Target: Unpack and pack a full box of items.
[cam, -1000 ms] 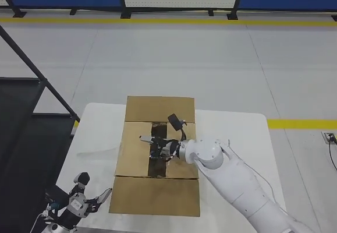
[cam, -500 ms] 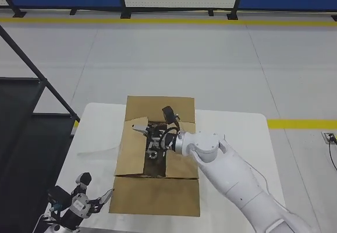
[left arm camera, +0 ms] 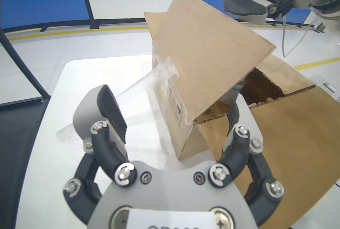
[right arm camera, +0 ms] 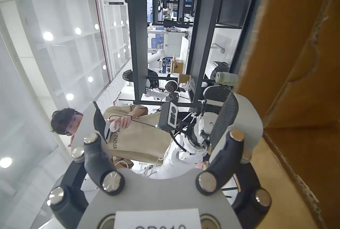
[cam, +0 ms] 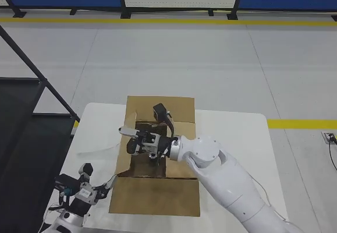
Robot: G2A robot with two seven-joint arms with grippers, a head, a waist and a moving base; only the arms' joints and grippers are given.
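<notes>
right arm (cam: 232, 180): glossy white shell, rounded joint housings
wrist camera (cam: 159, 111): black box on a bracket
left gripper (left arm camera: 170, 102), right gripper (right arm camera: 163, 118): same build
fingers (left arm camera: 85, 113): light grey shells, black ribbed pads (left arm camera: 113, 107)
links (left arm camera: 106, 149): black, silver round-head screws (left arm camera: 124, 173)
palm plate (left arm camera: 170, 195): grey metal, white label (left arm camera: 170, 220) with black print
left wrist (right arm camera: 184, 146): white segments, black cables (right arm camera: 175, 138)

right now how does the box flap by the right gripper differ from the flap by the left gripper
The side flap, beside the right gripper, stands raised at a slant over the opening. The near flap, by the left gripper, lies folded out flat. Clear tape trails from the side flap's edge; none shows on the near flap. Both are plain brown cardboard, and neither is gripped.
</notes>
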